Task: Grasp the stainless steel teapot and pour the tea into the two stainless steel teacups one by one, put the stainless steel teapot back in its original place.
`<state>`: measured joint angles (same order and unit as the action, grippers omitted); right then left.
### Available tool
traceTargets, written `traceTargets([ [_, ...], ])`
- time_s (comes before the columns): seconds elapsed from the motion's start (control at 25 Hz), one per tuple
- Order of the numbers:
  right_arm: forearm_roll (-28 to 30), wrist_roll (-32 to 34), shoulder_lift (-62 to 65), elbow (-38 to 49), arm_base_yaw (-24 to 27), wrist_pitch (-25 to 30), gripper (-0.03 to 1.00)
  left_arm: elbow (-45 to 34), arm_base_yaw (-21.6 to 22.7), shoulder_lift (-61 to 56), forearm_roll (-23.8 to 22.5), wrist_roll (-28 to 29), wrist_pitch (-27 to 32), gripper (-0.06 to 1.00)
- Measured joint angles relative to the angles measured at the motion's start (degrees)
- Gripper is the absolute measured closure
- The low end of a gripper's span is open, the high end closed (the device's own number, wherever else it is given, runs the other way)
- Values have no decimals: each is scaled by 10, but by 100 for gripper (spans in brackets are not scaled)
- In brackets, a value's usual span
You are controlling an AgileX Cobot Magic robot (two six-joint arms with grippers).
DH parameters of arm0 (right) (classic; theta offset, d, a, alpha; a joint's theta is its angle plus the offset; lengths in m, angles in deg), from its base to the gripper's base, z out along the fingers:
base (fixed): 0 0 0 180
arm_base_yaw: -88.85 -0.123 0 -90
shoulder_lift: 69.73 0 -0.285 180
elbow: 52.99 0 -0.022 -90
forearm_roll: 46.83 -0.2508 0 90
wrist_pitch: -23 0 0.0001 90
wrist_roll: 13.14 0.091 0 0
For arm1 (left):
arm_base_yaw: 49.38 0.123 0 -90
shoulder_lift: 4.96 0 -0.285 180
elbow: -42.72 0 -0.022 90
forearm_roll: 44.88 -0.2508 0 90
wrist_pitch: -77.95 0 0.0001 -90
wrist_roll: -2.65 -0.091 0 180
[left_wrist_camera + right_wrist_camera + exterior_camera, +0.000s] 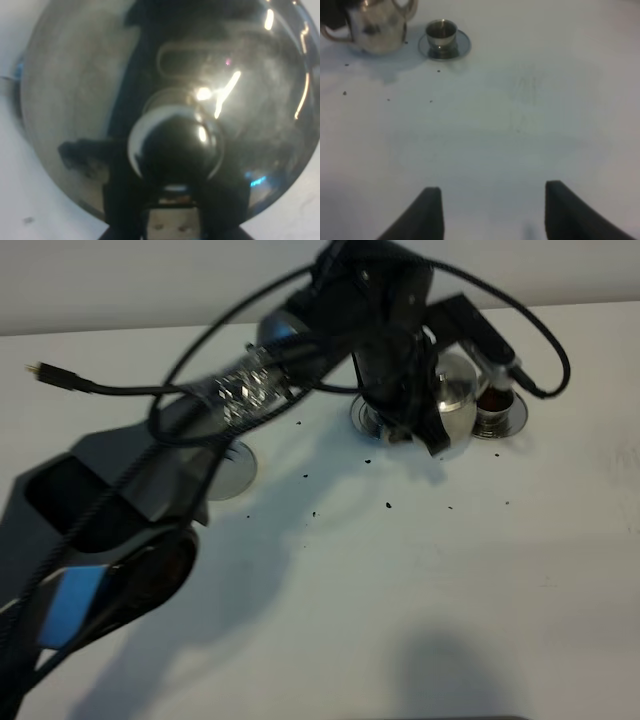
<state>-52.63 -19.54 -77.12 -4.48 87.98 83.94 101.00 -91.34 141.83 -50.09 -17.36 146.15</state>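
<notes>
The stainless steel teapot [456, 402] stands about upright, close beside the right teacup [494, 406]. Dark tea [493, 398] shows in that teacup, which sits on its saucer [515, 420]. My left gripper [425, 430] reaches across the middle and is shut on the teapot at its handle side. The teapot's domed lid and knob [175, 145] fill the left wrist view. The arm hides the second teacup; only its saucer's rim [368, 424] shows. The original place, a round steel coaster [228, 472], lies bare at the left. My right gripper [490, 210] is open over bare table, far from the teapot [376, 27] and teacup [441, 33].
Small dark specks [388, 505] dot the white table between the coaster and the cups. A black cable with a plug end [45, 372] hangs over the back left. The left arm's base [90, 540] fills the front left corner.
</notes>
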Motion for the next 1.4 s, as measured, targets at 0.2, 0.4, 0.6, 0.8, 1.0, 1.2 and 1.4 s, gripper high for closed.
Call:
traceTargets([
  [0.2,0,0,0,0,0,0,52,0,27,-50,-19,-56,-1,72],
  [0.4,0,0,0,0,0,0,52,0,83,-58,-47,-123,-1,72],
  [0.6,0,0,0,0,0,0,52,0,127,-58,-56,-151,-1,72],
  [0.8,0,0,0,0,0,0,52,-1,158,-58,-30,-156,-1,72],
  [1.0,0,0,0,0,0,0,52,-74,181,-79,-20,-171,-1,72],
  [1.2,0,0,0,0,0,0,52,-136,202,-96,-30,-215,-3,72],
  [1.4,0,0,0,0,0,0,52,-183,212,-98,-60,-283,-96,72],
])
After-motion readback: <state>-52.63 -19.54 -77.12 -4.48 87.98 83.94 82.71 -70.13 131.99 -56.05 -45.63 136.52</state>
